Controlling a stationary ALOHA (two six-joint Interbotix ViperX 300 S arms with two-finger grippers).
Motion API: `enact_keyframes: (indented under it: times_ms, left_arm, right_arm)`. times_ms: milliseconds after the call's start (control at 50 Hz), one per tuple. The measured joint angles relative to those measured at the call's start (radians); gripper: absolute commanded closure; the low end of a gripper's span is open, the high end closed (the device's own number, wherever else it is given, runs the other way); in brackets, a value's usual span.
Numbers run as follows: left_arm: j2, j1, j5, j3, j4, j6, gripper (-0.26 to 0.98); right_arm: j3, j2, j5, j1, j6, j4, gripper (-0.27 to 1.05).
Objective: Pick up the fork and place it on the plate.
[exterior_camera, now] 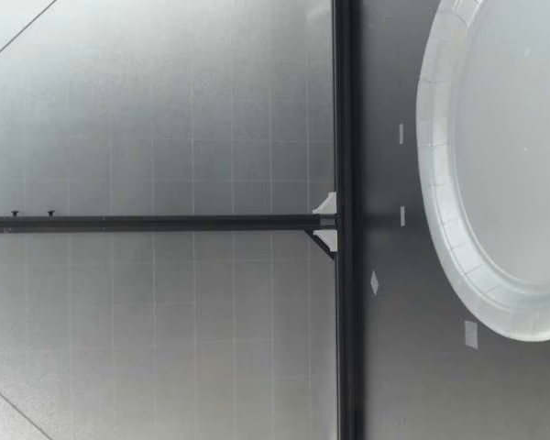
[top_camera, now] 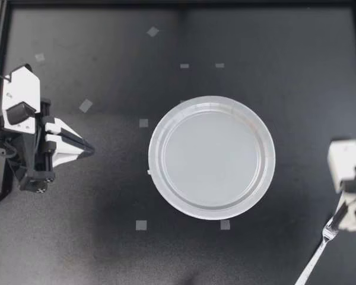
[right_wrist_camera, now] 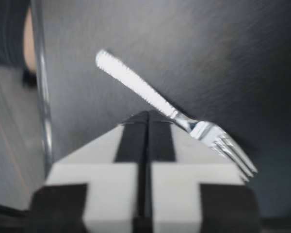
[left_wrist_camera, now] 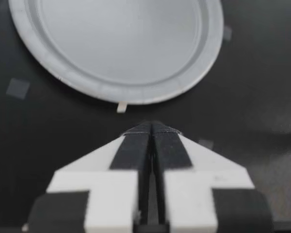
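Note:
A round white plate (top_camera: 212, 157) lies in the middle of the dark table, with nothing on it. The silver fork (top_camera: 314, 258) lies at the table's front right corner, tines pointing toward my right gripper (top_camera: 342, 218), which hangs well above the tines. In the right wrist view the fingers of that gripper (right_wrist_camera: 148, 116) are together, and the fork (right_wrist_camera: 136, 85) runs slantwise under and ahead of their tips, not between them. My left gripper (top_camera: 90, 148) is shut and empty at the left, pointing at the plate (left_wrist_camera: 121, 43) ahead of its tips (left_wrist_camera: 152, 127). The low view shows part of the plate (exterior_camera: 504, 156), tape marks and the black frame.
Small grey tape squares (top_camera: 141, 225) dot the table around the plate. A black frame rail (top_camera: 0, 59) runs along the table's left and far edges. A metal rail (right_wrist_camera: 41, 97) stands beside the fork at the table's edge.

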Motion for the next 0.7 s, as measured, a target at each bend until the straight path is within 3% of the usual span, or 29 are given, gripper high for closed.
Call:
enact_keyframes:
  times_ms: [80,180,400,560,700]
  left_arm:
    - [-0.002,0.000,-0.005,-0.002,0.000,0.000,0.69]
    - [-0.003,-0.002,-0.009,-0.002,-0.002,0.000,0.69]
    - [0.002,0.000,-0.060,0.003,0.000,-0.005,0.69]
    - [0.015,-0.002,-0.074,0.009,-0.002,-0.005,0.69]
    - [0.018,-0.002,-0.077,0.011,-0.002,0.002,0.69]
  right_arm:
    - [0.009,0.064,-0.067,0.084,0.006,0.003,0.36]
    - [0.012,0.112,-0.100,0.123,0.008,0.002,0.22]
    - [0.020,0.218,-0.149,0.172,-0.018,-0.025,0.22]
    - [0.017,0.428,-0.204,0.239,-0.052,-0.057,0.22]
    - [-0.006,0.512,-0.206,0.262,-0.055,-0.110,0.22]
